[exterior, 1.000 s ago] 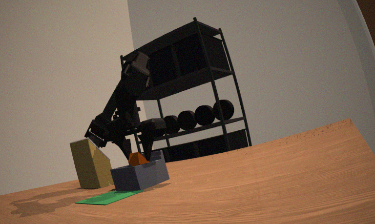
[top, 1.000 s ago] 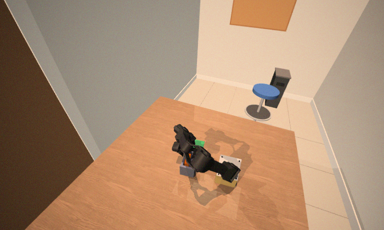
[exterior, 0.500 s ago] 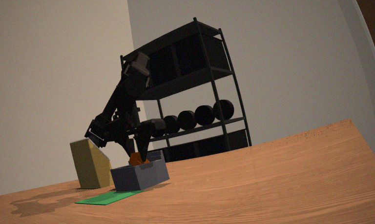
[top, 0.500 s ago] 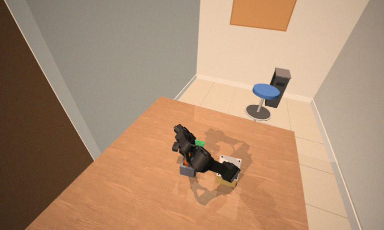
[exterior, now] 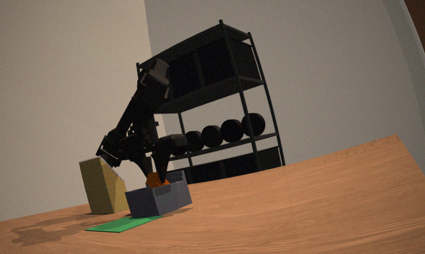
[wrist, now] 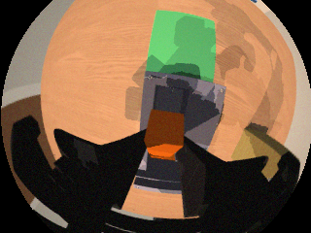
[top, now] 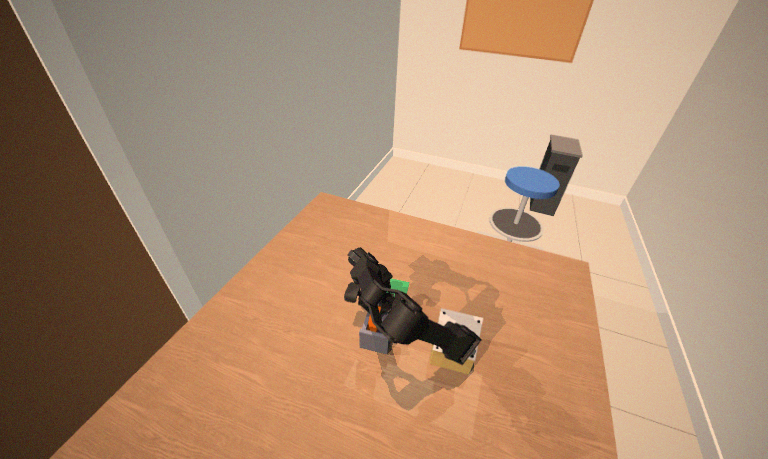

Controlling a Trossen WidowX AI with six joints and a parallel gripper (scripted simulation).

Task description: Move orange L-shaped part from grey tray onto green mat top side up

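Note:
The orange part is tilted in the grey tray, with one end raised above the rim. Its lower end is mostly hidden by the tray wall and fingers. My gripper is shut on the raised end, with one finger on each side. The fingertips are at about rim height; the arm hides them in the top view. The green mat lies flat against one short end of the tray, with nothing on it.
A yellow wedge-shaped block with a white sloping top plate stands beside the tray, under the arm's base. The wooden table carries everything. A dark shelf rack stands behind the table.

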